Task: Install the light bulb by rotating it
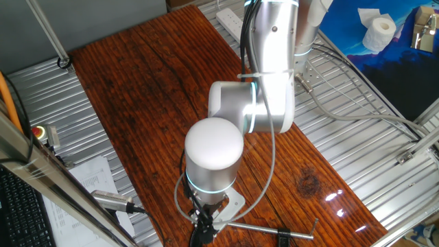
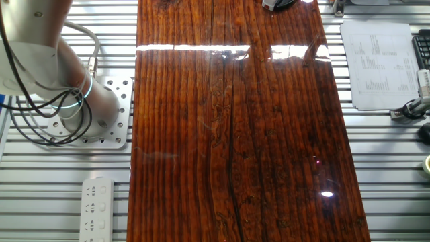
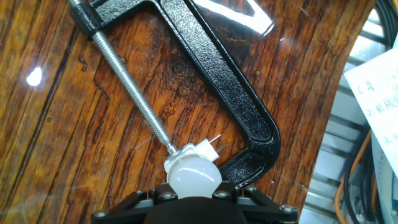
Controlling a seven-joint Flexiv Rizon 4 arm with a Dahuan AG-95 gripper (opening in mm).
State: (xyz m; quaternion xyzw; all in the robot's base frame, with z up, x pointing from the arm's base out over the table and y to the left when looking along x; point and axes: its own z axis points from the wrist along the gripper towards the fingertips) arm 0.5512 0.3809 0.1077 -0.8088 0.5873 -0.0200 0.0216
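Observation:
In the hand view the light bulb [image 3: 193,173], a small white frosted dome, sits at the bottom centre on a white socket piece [image 3: 200,150] with two metal prongs. A black C-clamp [image 3: 239,106] lies flat on the wooden table, and its threaded screw [image 3: 127,87] runs in from the upper left. My gripper [image 3: 194,188] is shut on the bulb, with a black finger against each side. From one fixed view the gripper [image 1: 204,218] points down at the table's near end, under the big white joint cap [image 1: 214,145], which hides the bulb.
The clamp's handle rod [image 1: 271,230] lies near the table's front edge. A power strip [image 1: 230,17] and a toilet paper roll [image 1: 378,31] lie beyond the far end. Printed paper [image 2: 376,64] and a red button [image 1: 39,130] sit on the metal frame beside the board.

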